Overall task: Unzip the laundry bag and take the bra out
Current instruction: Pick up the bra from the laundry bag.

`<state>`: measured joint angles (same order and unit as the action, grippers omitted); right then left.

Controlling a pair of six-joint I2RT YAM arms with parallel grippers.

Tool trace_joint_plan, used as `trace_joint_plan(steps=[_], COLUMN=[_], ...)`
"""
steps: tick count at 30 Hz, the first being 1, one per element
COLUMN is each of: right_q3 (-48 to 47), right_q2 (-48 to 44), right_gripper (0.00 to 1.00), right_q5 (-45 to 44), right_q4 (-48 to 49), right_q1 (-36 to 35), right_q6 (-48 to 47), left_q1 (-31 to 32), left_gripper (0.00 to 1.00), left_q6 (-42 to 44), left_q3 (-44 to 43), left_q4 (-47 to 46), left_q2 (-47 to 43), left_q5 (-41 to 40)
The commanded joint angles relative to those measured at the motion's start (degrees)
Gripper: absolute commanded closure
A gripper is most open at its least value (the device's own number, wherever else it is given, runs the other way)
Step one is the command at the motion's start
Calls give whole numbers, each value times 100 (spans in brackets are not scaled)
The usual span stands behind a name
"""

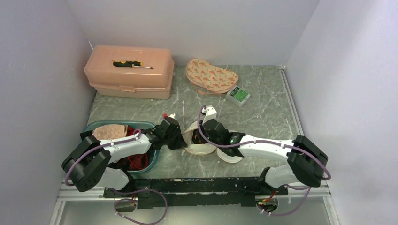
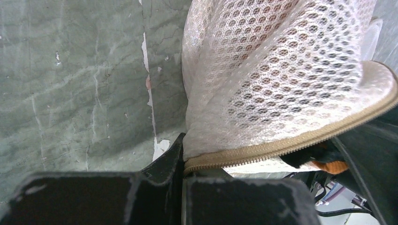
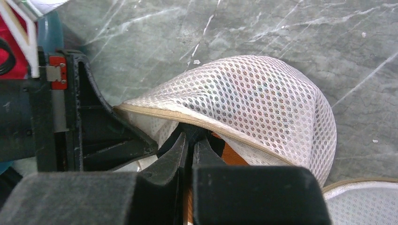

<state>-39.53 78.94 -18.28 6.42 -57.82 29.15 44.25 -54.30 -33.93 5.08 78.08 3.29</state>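
Note:
The laundry bag [image 1: 201, 149] is white mesh with a beige zipper [image 2: 281, 147] and lies mid-table, its mouth lifted open. My left gripper [image 2: 185, 159] is shut on the bag's zipper edge and holds it up. From the other side, my right gripper [image 3: 191, 140] reaches under the raised mesh [image 3: 244, 98] into the mouth, jaws shut. Its tips are buried in dark and orange fabric [image 3: 231, 154]. I cannot tell whether that fabric is the bra or whether it is pinched. In the top view both grippers [image 1: 180, 139] [image 1: 201, 137] meet at the bag.
A teal basin [image 1: 101, 125] at the left holds beige cloth and red fabric with thin straps [image 1: 136, 161]. At the back stand a pink toolbox [image 1: 129, 77] with a screwdriver [image 1: 131, 64] on it, a patterned pouch [image 1: 211, 76] and a green-and-white box [image 1: 238, 95]. Walls enclose three sides.

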Motion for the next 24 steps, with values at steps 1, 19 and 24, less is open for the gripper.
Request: trace_joint_plan(steps=[1,19,24], right_q3=[159,677,677], right_q2=[-493,-2412,-2155], right_gripper=[100,100,100], right_q5=[548,3794,4671], right_q4=[332,333,571], right_q1=[126,1294,1583], right_q6=[3,362,456], left_q1=[21,20,11], left_gripper=[97,97,97], left_q6=[13,141,285], left_q3=[-66,-730,-1217], left_q4=[83,784,1068], left_q2=[-108,-462,-659], left_q5=[-7,-265,-269])
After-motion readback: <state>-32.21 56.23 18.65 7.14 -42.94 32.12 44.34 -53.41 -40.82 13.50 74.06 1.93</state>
